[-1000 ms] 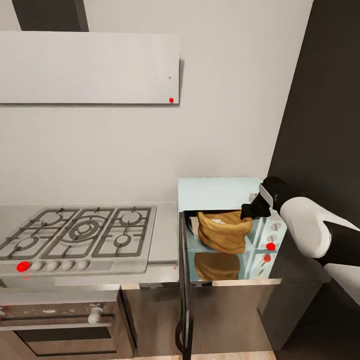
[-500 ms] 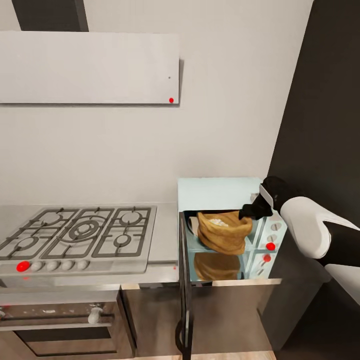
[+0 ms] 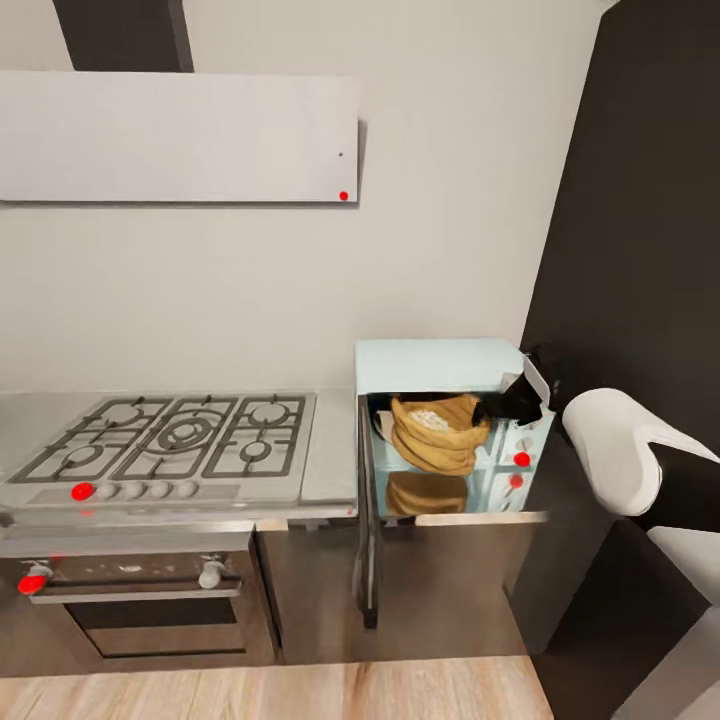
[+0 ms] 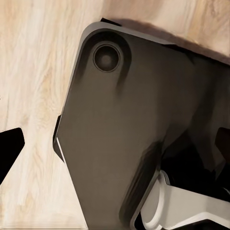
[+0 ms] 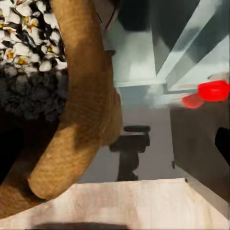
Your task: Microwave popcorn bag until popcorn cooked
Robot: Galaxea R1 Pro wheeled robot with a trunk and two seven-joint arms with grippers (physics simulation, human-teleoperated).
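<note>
A: Head view, go. Where's the popcorn bag?

B: Inside the open microwave, upright, mouth up, whitish popcorn on top. Its reflection shows on the glossy microwave floor below it. The microwave door hangs wide open at the left edge.

A: And the pincer?

B: Right pincer is at the bag's right rim, at the cavity mouth, touching or just beside it. Dark tips against dark parts, so can't tell if it's clenched on the rim or released.

A: Surface, room?

B: Steel gas hob left of the microwave, built-in oven under it, pale hood panel on the grey wall above. Dark tall cabinet on the right, wood plank floor below.

A: Left wrist view?

B: Pointing down at the wood floor and the robot's dark base plate. One black fingertip of the left pincer at the edge, another dark bit at the opposite edge. They sit well apart, so released, holding nothing.

A: Right wrist view?

B: Close on the bag's thick rolled rim, popcorn heaped inside, pale-blue microwave wall behind, red dot on the side panel. Pincer state can't be read here either.
</note>
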